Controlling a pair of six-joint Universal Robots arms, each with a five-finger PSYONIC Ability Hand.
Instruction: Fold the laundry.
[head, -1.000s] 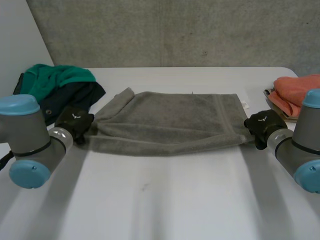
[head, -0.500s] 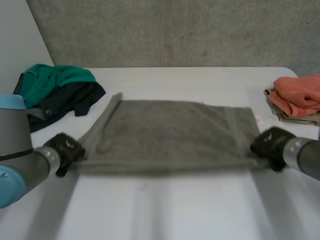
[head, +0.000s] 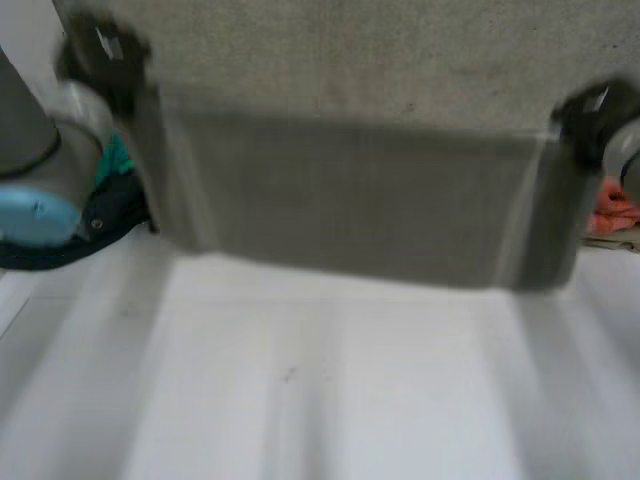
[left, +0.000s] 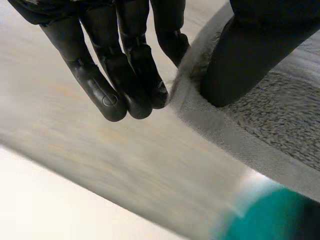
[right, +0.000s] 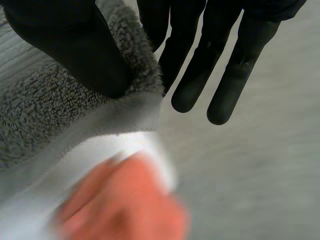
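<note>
A: Where is the grey towel (head: 350, 200)?

B: A second ago it lay flat. Now it hangs spread out above the white surface (head: 330, 390).

A: Who holds it?

B: The left robot hand (head: 100, 55) pinches one top corner and the right robot hand (head: 590, 115) the other. It looks ready for folding.

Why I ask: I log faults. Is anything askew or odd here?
The grey towel hangs slightly askew: the left hand pinches its corner higher than the right hand does. Nothing else stands out.
</note>
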